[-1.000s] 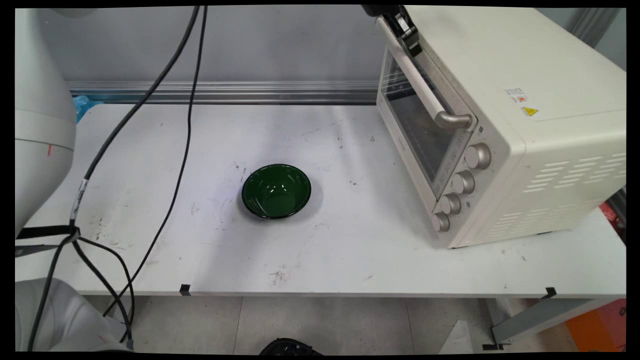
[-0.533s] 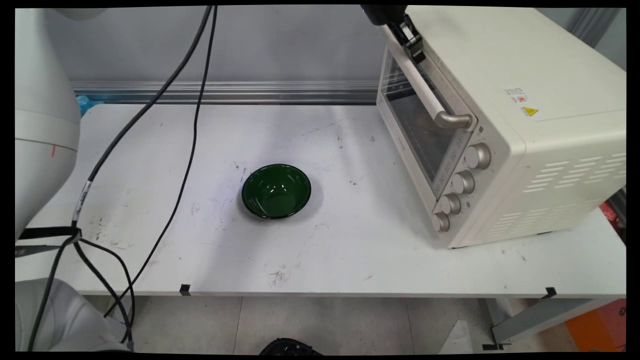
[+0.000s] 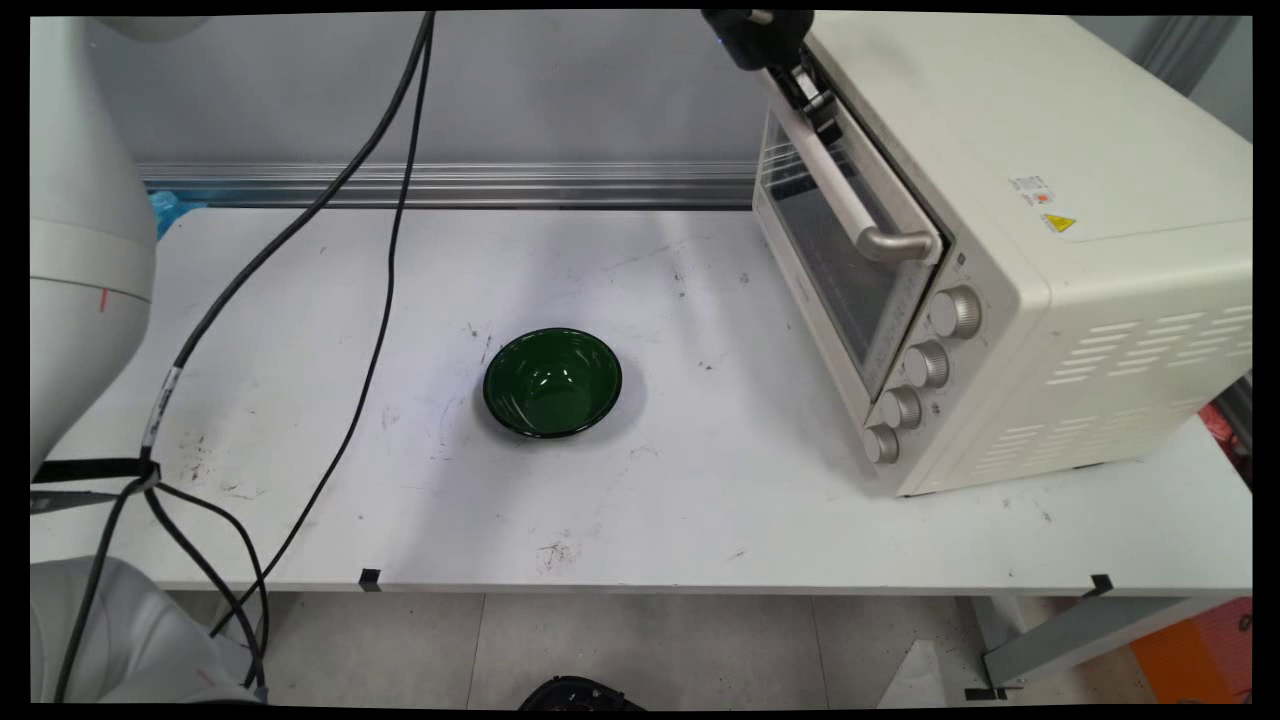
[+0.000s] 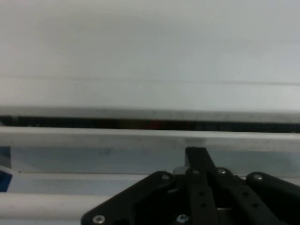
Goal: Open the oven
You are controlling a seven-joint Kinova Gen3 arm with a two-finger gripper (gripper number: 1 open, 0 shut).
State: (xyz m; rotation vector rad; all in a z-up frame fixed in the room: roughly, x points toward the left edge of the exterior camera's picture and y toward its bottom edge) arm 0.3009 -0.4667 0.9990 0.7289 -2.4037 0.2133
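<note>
A cream toaster oven [image 3: 1040,300] stands at the table's right. My gripper [image 3: 814,103] is at the far upper end of its door handle [image 3: 852,192], fingers shut together and tucked in by the bar. The glass door [image 3: 835,262] leans slightly outward, with a dark gap along its top edge. In the hand view the shut gripper [image 4: 197,153] rises in front of the door's pale top edge [image 4: 117,136], and the dark slit [image 4: 93,123] of the oven's opening lies just beyond. A dark green bowl [image 3: 552,382], holding nothing, sits mid-table, well away from the gripper.
Four knobs [image 3: 925,365] run down the oven's front right side. Black cables [image 3: 380,240] hang over the table's left half. A metal rail [image 3: 450,185] runs along the wall behind the table [image 3: 700,500].
The gripper has shifted slightly left and down at the handle's far end. The oven door has tipped outward from shut to slightly ajar. The bowl has not moved.
</note>
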